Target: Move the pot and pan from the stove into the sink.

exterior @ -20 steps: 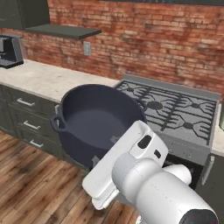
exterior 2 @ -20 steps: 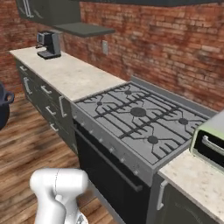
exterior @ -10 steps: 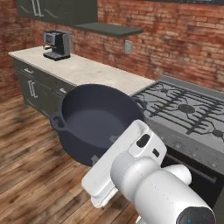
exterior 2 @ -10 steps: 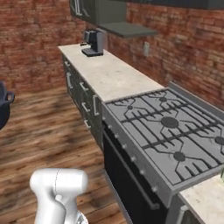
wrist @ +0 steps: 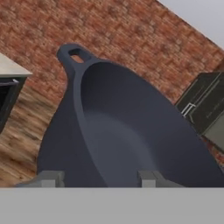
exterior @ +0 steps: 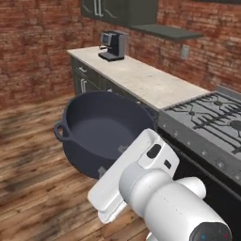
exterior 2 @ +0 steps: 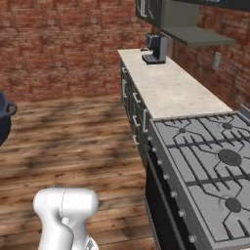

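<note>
The deep dark blue-grey pot point(exterior: 101, 127) hangs in the air over the wooden floor, left of the counter, tilted on its side in the hand view point(wrist: 131, 131). My gripper point(wrist: 99, 179) is shut on its rim, one fingertip point(wrist: 48, 178) outside the wall and the other inside. From the left base view the gripper point(exterior: 112, 161) sits at the pot's near edge, mostly hidden by the white hand. One loop handle and a sliver of the pot point(exterior 2: 4, 117) show at the left edge of the right base view. The stove point(exterior: 212, 122) point(exterior 2: 210, 161) lies to the right, its visible grates bare. The pan and the sink are out of view.
A pale stone counter point(exterior: 141, 77) point(exterior 2: 171, 88) over dark cabinets runs from the stove to a coffee machine point(exterior: 113, 45) point(exterior 2: 155, 49) at its far end. Wall cabinets and a shelf hang above. Open wooden floor point(exterior 2: 73, 141) spreads left, bounded by a brick wall.
The whole scene has slid right in both base views, so the base has moved; the stove now sits at the right edge. The pot stays in my gripper, unchanged against the arm.
</note>
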Available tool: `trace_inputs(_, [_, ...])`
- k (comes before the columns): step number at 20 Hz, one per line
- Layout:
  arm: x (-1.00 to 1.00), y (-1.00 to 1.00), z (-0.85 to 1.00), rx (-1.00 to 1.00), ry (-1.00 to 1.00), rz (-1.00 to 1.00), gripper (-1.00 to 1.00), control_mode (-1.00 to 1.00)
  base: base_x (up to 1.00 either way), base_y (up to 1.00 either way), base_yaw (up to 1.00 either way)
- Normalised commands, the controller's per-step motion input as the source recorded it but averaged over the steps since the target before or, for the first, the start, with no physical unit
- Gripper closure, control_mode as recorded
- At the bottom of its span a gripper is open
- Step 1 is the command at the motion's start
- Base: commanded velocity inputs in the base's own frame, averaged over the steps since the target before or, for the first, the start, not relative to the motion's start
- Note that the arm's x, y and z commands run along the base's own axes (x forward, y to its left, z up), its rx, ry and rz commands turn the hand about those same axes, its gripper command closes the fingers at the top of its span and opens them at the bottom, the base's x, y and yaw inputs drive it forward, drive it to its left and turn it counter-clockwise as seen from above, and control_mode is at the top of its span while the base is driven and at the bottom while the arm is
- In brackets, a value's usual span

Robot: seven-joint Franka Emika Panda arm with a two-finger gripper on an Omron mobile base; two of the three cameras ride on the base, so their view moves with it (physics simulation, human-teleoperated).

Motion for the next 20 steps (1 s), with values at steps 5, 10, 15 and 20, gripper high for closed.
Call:
trace_inputs(5, [0.0,0.0,0.0,0.0,0.0,0.0,1.0,1.0,-0.13,0.0,0.45])
trace_inputs(10, [0.0,0.0,0.0,0.0,0.0,0.0,1.0,1.0,-0.15,0.0,0.47])
trace_inputs(15, [0.0,0.0,0.0,0.0,0.0,0.0,1.0,1.0,-0.16,0.0,0.46])
trace_inputs(20, [0.0,0.0,0.0,0.0,0.0,0.0,1.0,1.0,-0.16,0.0,0.47])
